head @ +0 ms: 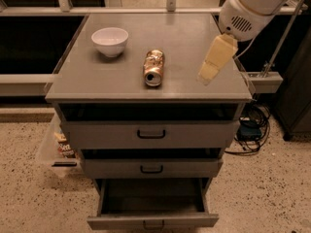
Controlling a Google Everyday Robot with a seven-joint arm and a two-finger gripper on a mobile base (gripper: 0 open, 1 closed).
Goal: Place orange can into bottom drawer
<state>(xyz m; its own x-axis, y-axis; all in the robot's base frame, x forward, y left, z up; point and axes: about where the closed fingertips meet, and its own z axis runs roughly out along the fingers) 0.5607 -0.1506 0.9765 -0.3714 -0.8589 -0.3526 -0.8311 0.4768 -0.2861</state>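
The orange can [153, 68] lies on its side in the middle of the grey cabinet top [184, 38], its silver end facing the front edge. The bottom drawer [151, 221] stands pulled open, its inside dark and empty. My gripper [214, 62] hangs from the white arm [252, 6] above the right part of the cabinet top, to the right of the can and apart from it. It holds nothing that I can see.
A white bowl [110, 41] stands at the back left of the cabinet top. The two upper drawers [150, 134] are slightly ajar. A clear bin with snack packs [60, 144] sits on the floor at the left. Cables [250, 130] lie on the floor at the right.
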